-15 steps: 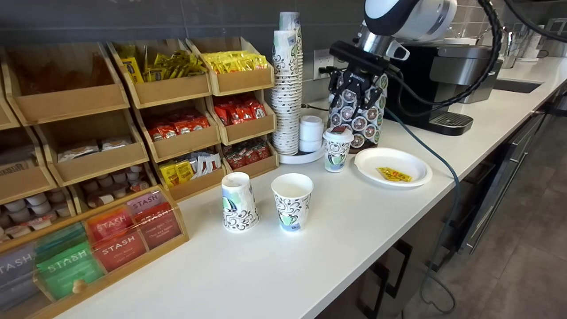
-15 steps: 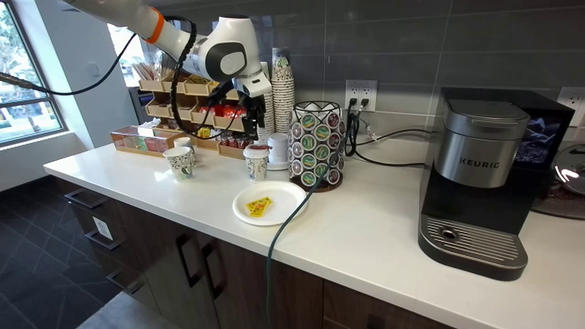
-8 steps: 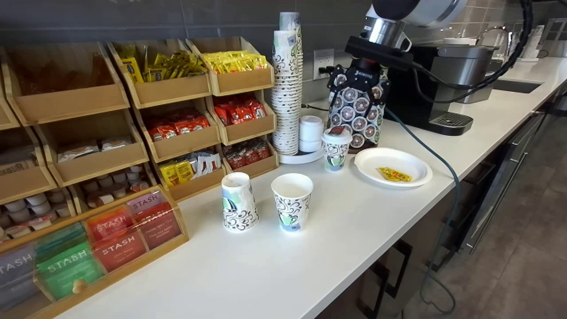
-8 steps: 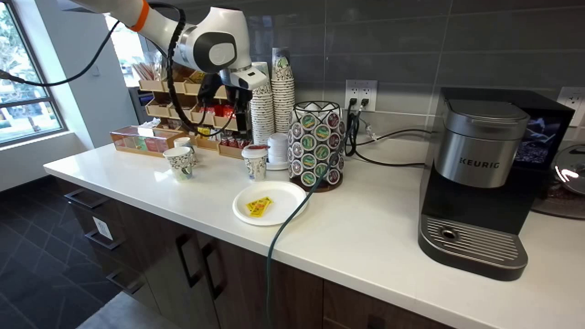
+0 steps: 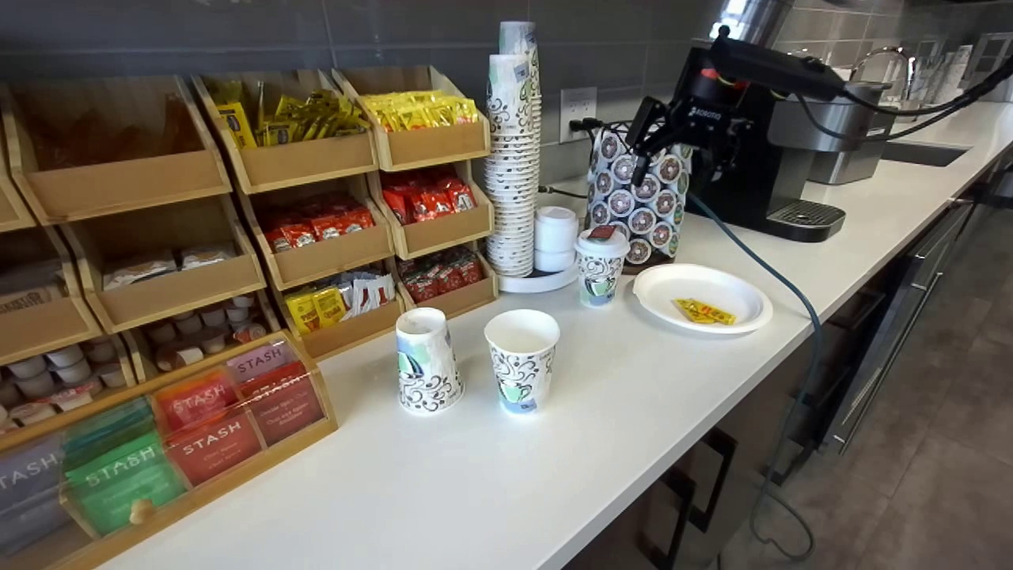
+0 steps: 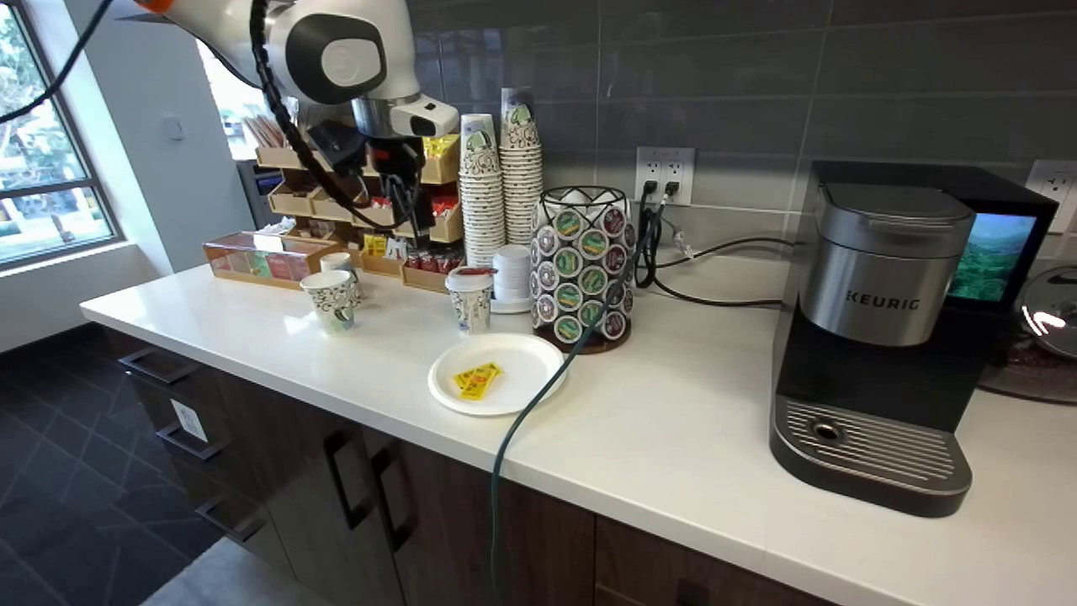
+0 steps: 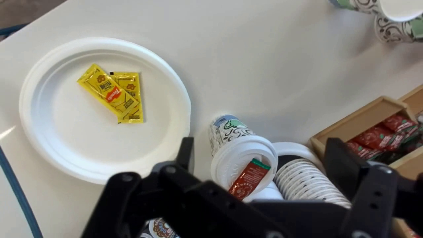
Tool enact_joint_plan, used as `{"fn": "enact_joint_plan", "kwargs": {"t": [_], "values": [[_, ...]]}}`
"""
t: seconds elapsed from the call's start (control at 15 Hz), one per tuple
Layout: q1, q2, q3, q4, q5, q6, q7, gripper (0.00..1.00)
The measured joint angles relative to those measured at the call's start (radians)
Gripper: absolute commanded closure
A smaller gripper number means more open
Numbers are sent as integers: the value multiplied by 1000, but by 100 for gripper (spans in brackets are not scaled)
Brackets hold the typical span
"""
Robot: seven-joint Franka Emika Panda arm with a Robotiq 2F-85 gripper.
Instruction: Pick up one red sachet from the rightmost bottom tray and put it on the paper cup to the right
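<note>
On the lidded paper cup [image 7: 228, 134] lies the red sachet [image 7: 249, 180], the rightmost bottom tray [image 7: 355, 125] at its two o'clock in my wrist view, while my pincer [image 7: 260, 148] hangs higher, spread wide.

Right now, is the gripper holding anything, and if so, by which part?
Nothing held: the gripper is open; the red sachet lies on the lidded paper cup.

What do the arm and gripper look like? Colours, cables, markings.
White arm with a rounded dark panel, silver wrist collar and a sliver of orange at the frame edge; black ribbed cable outside. The gripper is black, two-fingered, with pale ROBOTIQ lettering.
</note>
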Motion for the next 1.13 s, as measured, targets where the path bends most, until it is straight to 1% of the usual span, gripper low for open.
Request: {"fn": "enact_joint_plan", "kwargs": {"t": [0.33, 0.53, 1.13], "values": [[0, -161, 7, -131, -49, 15, -233, 0], [1, -222, 10, -197, -57, 76, -377, 0], [0, -226, 10, -200, -56, 82, -385, 0]]}}
